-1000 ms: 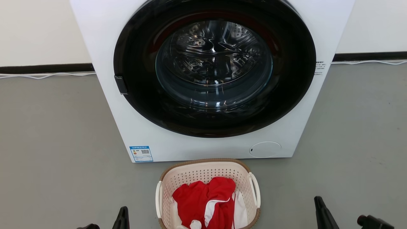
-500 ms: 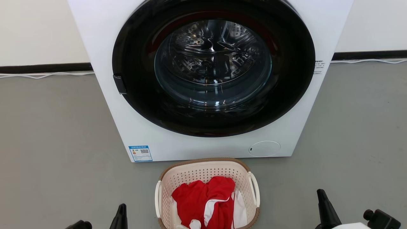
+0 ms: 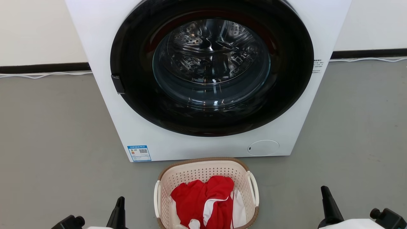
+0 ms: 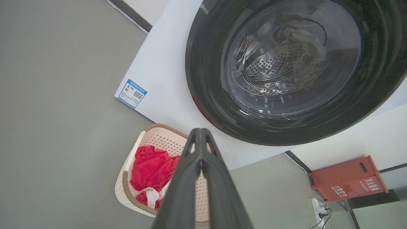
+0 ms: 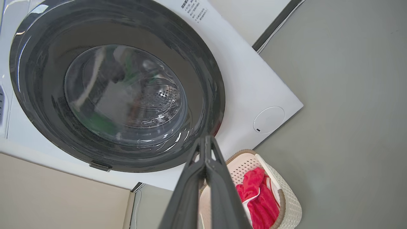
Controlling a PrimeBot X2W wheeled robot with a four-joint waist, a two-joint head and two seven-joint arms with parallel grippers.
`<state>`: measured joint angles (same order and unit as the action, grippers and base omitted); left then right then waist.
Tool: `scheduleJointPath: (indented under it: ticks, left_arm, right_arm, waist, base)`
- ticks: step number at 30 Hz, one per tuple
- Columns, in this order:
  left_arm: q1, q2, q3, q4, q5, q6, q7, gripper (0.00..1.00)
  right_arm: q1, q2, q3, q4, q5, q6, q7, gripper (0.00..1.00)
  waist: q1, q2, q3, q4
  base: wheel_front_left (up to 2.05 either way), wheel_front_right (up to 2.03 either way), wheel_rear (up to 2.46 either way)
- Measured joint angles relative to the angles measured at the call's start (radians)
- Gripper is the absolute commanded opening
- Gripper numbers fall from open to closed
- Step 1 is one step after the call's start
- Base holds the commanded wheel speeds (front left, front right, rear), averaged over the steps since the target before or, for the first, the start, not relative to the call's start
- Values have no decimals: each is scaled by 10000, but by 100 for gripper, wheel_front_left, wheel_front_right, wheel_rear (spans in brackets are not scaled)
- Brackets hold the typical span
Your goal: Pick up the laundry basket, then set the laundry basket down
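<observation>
- The laundry basket (image 3: pixel 190 174) stands on the grey floor (image 3: pixel 51 143) at the bottom centre of the head view. Its near end is cut off by the bottom edge.
- A crumpled red garment (image 3: pixel 203 198) with white trim lies inside and hides the basket's bottom. A white cloth (image 3: pixel 240 208) beside it is partly buried.
- The basket's far rim sits just in front of the washing machine (image 3: pixel 101 63). It is unclear whether they touch.
- The machine's top is cut off by the upper edge. Its round dark door (image 3: pixel 133 105) is shut, and the drum shows dimly through reflective glass.
- The left gripper (image 4: pixel 200 132), in the left wrist view, has both fingers pressed together and holds nothing. They cover part of the basket behind them.
- The right gripper (image 5: pixel 206 139), in the right wrist view, is likewise closed on nothing. It hides the basket's left side.
- In the head view, one dark finger rises from each lower corner. Bare floor lies between each finger and the basket's white handles.
- Open floor stretches to both sides of the basket and the machine.
</observation>
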<state>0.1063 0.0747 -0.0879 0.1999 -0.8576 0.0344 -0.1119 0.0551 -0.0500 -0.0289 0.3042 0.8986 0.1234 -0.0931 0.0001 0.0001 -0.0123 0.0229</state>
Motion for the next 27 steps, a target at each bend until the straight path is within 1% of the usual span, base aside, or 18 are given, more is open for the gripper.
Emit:
scheduleJointPath:
  ticks: [6, 16, 27]
  left_arm:
    - [-151, 0, 125, 54, -717, -104, 209, 0]
    - [-401, -4, 313, 167, -2006, -420, 502, 0]
    - [-613, -10, 539, 274, -3277, -625, 825, 0]
  right_arm:
    - [-12, 0, -48, -12, 635, 0, 155, 0]
    - [-246, -4, -224, -58, 1810, 0, 420, 0]
    - [-419, -6, -355, -92, 2986, 0, 771, 0]
  waist:
    - [0, 0, 14, -21]
    - [0, 0, 40, -59]
    - [0, 0, 65, -97]
  base:
    - [0, 0, 0]
    - [0, 0, 0]
    - [0, 0, 0]
